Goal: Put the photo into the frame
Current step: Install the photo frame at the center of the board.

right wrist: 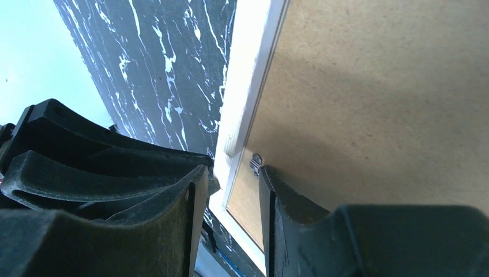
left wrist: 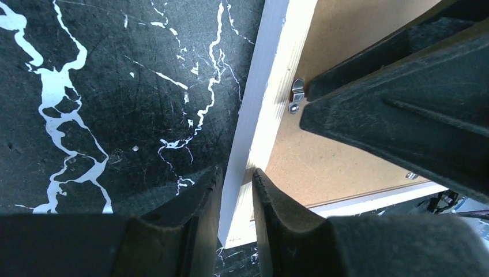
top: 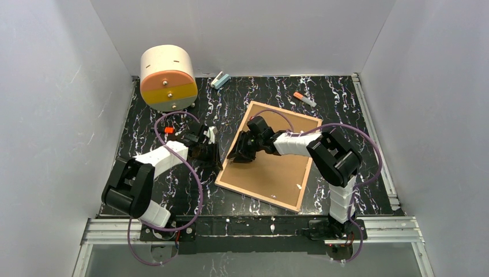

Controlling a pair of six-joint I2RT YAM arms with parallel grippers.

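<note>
The frame (top: 260,195) lies face down on the black marbled table, its brown backing board (top: 277,167) upward. My left gripper (top: 214,151) stands at the frame's left rim (left wrist: 262,109), and in the left wrist view its jaws (left wrist: 236,173) are shut across that pale rim. My right gripper (top: 239,153) reaches over the board to the same edge. It is open (right wrist: 229,170), with one finger on the board touching a small metal clip (right wrist: 255,163) and the other outside the rim (right wrist: 251,75). The photo is not in view.
A cream drum with an orange and yellow face (top: 168,78) stands at the back left. A small white and blue clip (top: 220,79) and an orange-capped marker (top: 304,99) lie along the back. White walls close in the table on three sides.
</note>
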